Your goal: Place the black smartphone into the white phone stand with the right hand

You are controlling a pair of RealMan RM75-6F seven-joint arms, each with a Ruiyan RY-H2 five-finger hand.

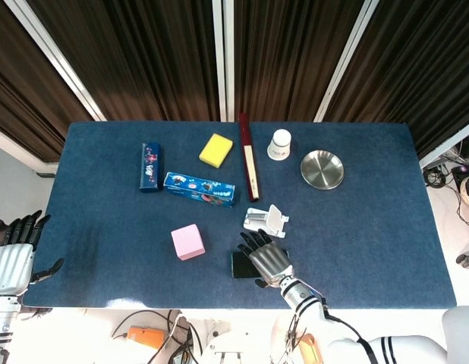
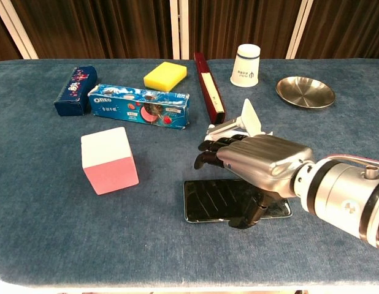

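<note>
r hand (image 2: 263,162) hovers over the black smartphone (image 2: 217,199) – fingers bent, thumb down at the phone's near edge, can't tell if it grips yet. phone lies flat on the worktop (image 2: 48,214), white phone stand (image 2: 248,119) just behind. l hand (image 1: 13,262) open at worktop's edge.
</note>
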